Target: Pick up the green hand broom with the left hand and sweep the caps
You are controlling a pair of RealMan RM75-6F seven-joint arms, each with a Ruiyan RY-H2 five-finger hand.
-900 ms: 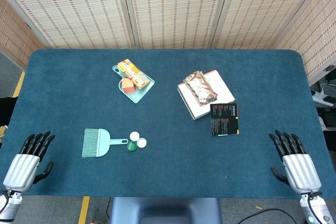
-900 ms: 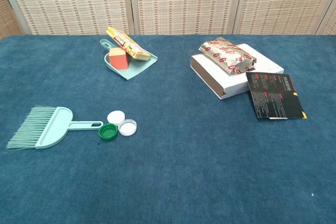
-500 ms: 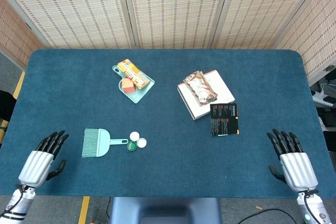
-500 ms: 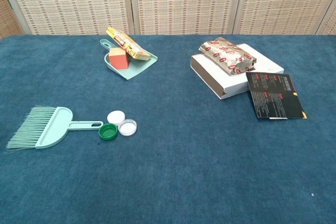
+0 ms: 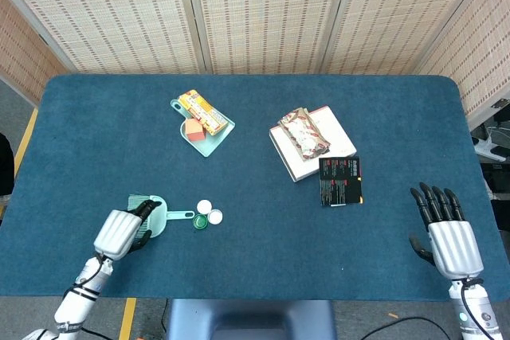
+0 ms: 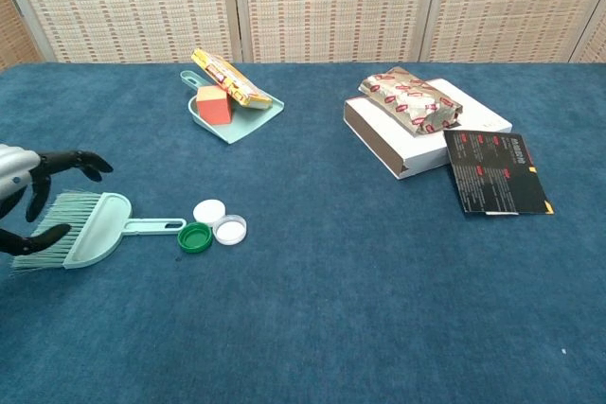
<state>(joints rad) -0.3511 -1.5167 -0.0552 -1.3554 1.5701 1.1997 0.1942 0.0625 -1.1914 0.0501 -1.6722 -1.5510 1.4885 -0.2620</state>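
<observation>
Your left hand [image 5: 125, 231] is hovering over the bristle end of the green hand broom [image 5: 157, 217], near the front left corner of the worktop [image 5: 263, 260]. Its fingers [image 6: 83, 164] are closing but still partly open, with the thumb reaching low beside the bristles and the other fingers stretching above them. Nothing is sitting in that hand's grasp, and whether a fingertip is brushing the bristles cannot be told from either view. Your right hand [image 5: 445, 234] is showing only in the head view, at the front right corner of the worktop, with its fingers extending straight and slightly apart, holding nothing.

The broom is lying flat on the blue cloth, its pale green bristles pointing toward the left edge and its thin handle pointing right. The handle's tip is lying just beside the caps: a dark green cap [image 6: 195, 237] nearest the handle, a white cap [image 6: 209, 211] just behind it, and a clear-rimmed cap [image 6: 230, 229] to its right. The three are sitting close together, apparently touching.

Toward the back of the worktop, a teal dustpan [image 6: 241, 122] is carrying an orange block [image 6: 213, 106] and a yellow snack packet [image 6: 227, 79]. To the right of centre, a white box [image 6: 422, 144] is bearing a patterned wrapped packet [image 6: 409, 98], with a black card [image 6: 496, 173] leaning off its front right corner.
</observation>
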